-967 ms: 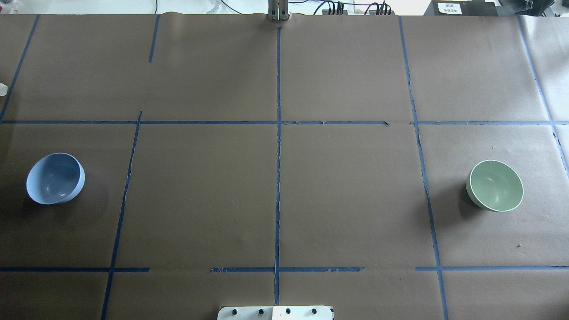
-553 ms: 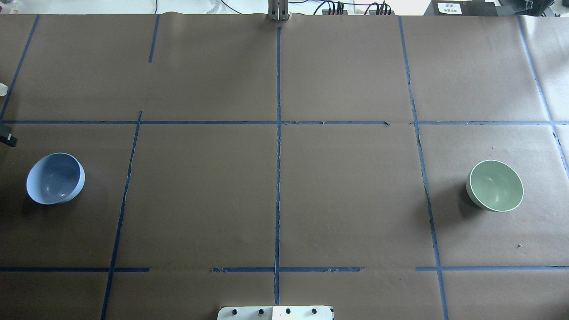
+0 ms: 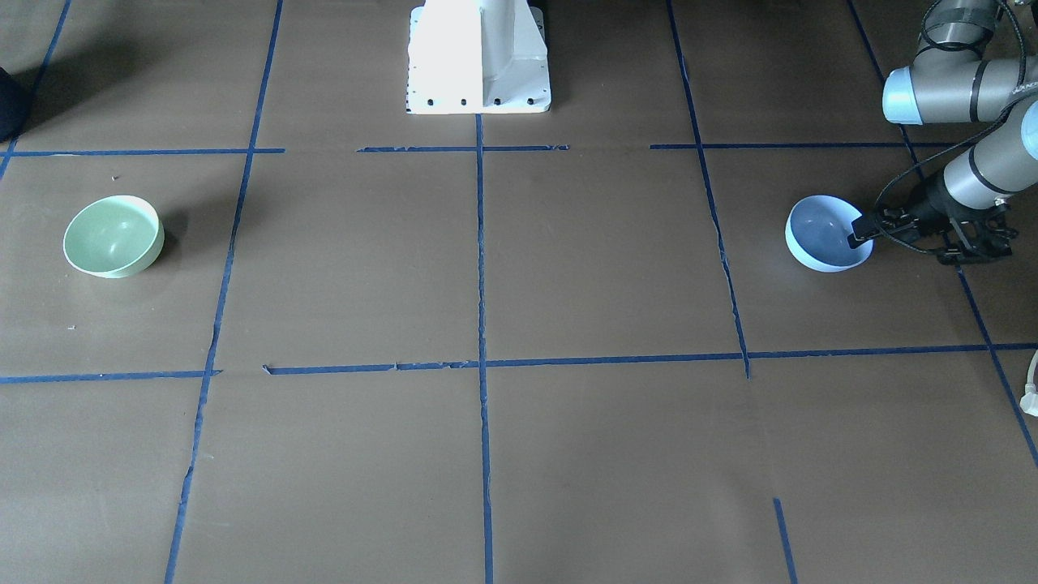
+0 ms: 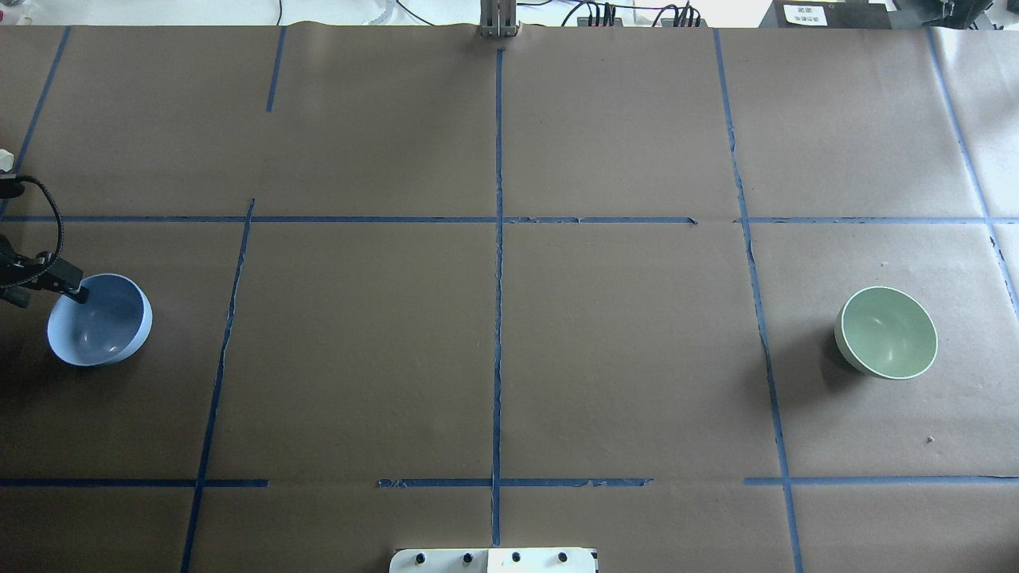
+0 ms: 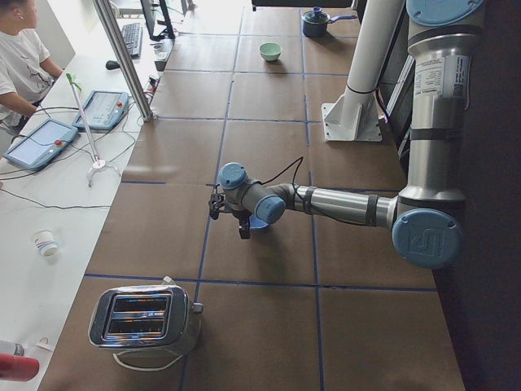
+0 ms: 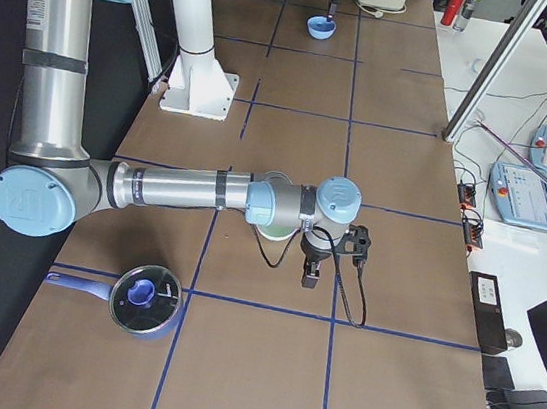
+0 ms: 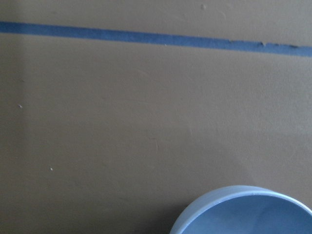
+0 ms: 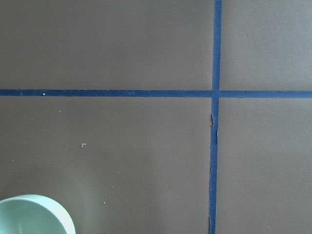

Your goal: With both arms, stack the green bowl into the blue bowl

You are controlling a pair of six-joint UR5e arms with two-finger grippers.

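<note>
The blue bowl [image 4: 99, 322] stands upright at the table's left, and the green bowl [image 4: 886, 333] upright at its right. My left gripper [image 4: 78, 293] is at the blue bowl's far left rim, with its tip over the edge; it also shows in the front view [image 3: 858, 234] beside the blue bowl [image 3: 823, 235]. It is open. The left wrist view shows only the blue bowl's rim [image 7: 243, 214]. My right gripper [image 6: 311, 273] shows only in the exterior right view, low beside the green bowl [image 6: 275, 230]; it is open.
A white pedestal base [image 3: 478, 57] stands at the robot's side of the table. A toaster [image 5: 146, 319] sits near the left end. A lidded pot [image 6: 145, 299] sits near the right end. Blue tape lines cross the brown paper.
My left gripper has come in from the view's left edge to the blue bowl's rim. Neither bowl has moved.
</note>
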